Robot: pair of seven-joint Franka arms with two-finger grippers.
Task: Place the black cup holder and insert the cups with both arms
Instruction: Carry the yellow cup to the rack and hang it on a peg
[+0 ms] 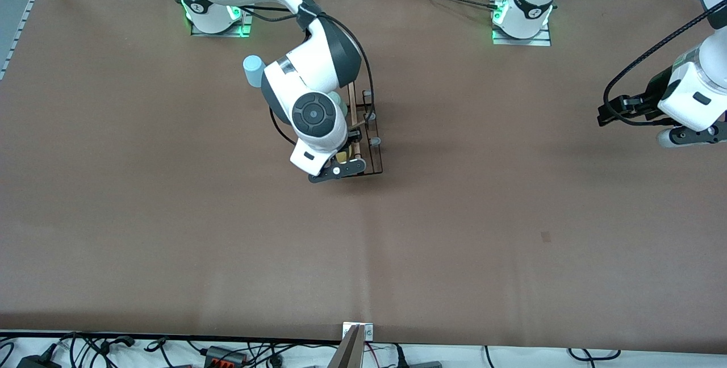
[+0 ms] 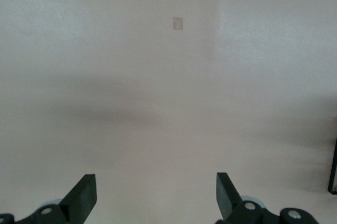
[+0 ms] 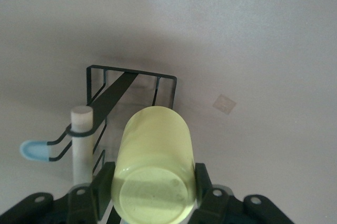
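Two arms, one cup gripped

Rack (image 1: 366, 135) stands mid-table. Right gripper (image 3: 152, 192), over it, is clamped on the yellow cup (image 3: 154, 166). Left gripper (image 2: 155, 197) waits, fingers apart, above the table's (image 1: 511, 214) left-arm end. Blue cup (image 1: 253, 70) stands near the rack.

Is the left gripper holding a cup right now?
No: the left gripper hangs open over bare table, nothing between its fingers, while the right gripper is shut on the yellow cup.
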